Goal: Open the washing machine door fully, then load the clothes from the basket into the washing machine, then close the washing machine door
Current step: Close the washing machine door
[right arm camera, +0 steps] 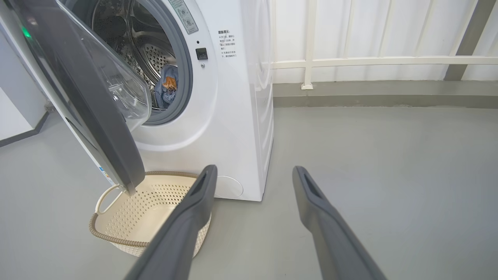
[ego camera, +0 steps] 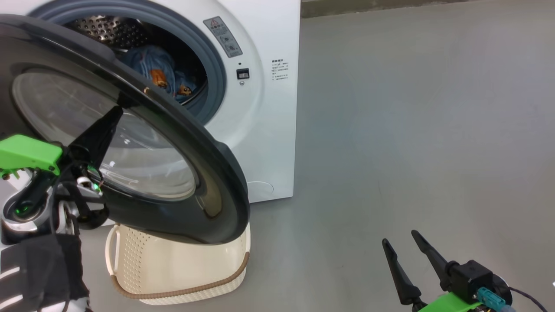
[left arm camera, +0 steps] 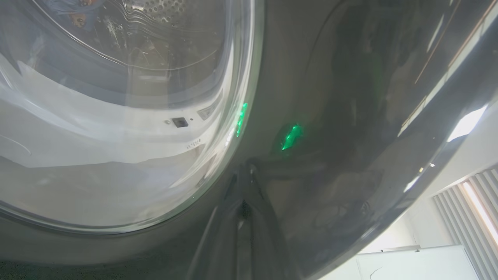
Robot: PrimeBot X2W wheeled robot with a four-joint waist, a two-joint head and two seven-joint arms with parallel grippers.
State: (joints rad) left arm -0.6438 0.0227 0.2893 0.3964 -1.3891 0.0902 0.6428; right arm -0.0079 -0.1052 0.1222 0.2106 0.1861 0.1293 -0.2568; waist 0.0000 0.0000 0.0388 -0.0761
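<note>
Closest in, the left jaws are clenched on nothing. Their two dark fingers (left arm camera: 249, 217) lie pressed together, and the tips rest against the glossy black rim of the washing machine door (ego camera: 217, 173), just beside the edge of its clear domed window. A green housing (ego camera: 28, 154) sits on that wrist at the head view's left edge.

At the lower right the right jaws are released. Their fingers (ego camera: 396, 268) are spread wide above the grey floor (ego camera: 412, 130), holding nothing and well apart from everything else.

The door stands part-way open, swung out at an angle, and its lower edge hangs above the basket (ego camera: 173, 264). The basket sits on the floor just in front of the washing machine (ego camera: 269, 130), partly under the door.

Farther back, inside the perforated steel drum (ego camera: 104, 28), the clothes (ego camera: 149, 65) lie in a heap behind the grey gasket (ego camera: 216, 73). They are light blue fabric with orange-brown prints. Beyond the machine, the right wrist view shows a white railing (right arm camera: 369, 61) along the wall.
</note>
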